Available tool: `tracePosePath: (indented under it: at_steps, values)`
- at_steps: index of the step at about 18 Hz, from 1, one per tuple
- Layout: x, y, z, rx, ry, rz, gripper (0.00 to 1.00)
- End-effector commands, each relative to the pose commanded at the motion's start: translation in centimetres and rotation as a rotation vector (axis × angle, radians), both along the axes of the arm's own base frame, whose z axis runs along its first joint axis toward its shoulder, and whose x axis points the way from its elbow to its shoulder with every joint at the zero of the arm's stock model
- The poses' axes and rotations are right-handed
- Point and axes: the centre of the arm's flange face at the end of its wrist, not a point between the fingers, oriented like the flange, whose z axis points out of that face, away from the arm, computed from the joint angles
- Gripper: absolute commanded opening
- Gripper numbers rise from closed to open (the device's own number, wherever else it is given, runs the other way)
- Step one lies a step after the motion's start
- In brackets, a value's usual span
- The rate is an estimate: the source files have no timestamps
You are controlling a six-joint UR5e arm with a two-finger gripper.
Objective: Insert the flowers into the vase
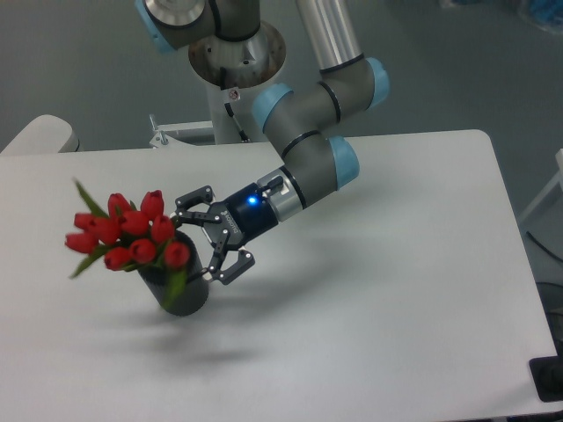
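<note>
The flowers (127, 233), a bunch of red tulip buds with green leaves, stand in the vase (186, 293), a dark ribbed cylinder on the left part of the white table. The bunch leans to the left and spreads wider than the vase mouth. Their stems are hidden inside the vase. My gripper (204, 237) is open and empty, just right of the flowers and beside the vase's upper part, with its fingers spread and clear of the bunch.
The white table (378, 264) reaches to the right and front edges. The arm's base column (236, 61) stands behind the table's far edge. A pale rounded object (40, 134) sits at the far left.
</note>
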Motion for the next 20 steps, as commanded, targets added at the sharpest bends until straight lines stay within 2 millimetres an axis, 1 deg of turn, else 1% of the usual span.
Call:
tracePosePath:
  at_steps: [2,5,6,7,14,17,20]
  values:
    - [-0.4,-1.0,0.6,0.004,0.006,0.02,1.0]
    - [-0.9,-1.8,1.3,0.006,0.011,0.039,1.0]
    - [-1.3,-2.2,1.6,0.008,0.013,0.052,1.0]
    - [-2.1,-3.0,2.5,0.011,0.022,0.074,1.0]
    - [-5.2,-6.0,2.8,-0.029,0.065,0.147,1.0]
    - [-7.3,-8.0,3.6,-0.068,0.115,0.193,1.0]
    - [-9.4,-9.4,4.3,-0.139,0.188,0.223,1.0]
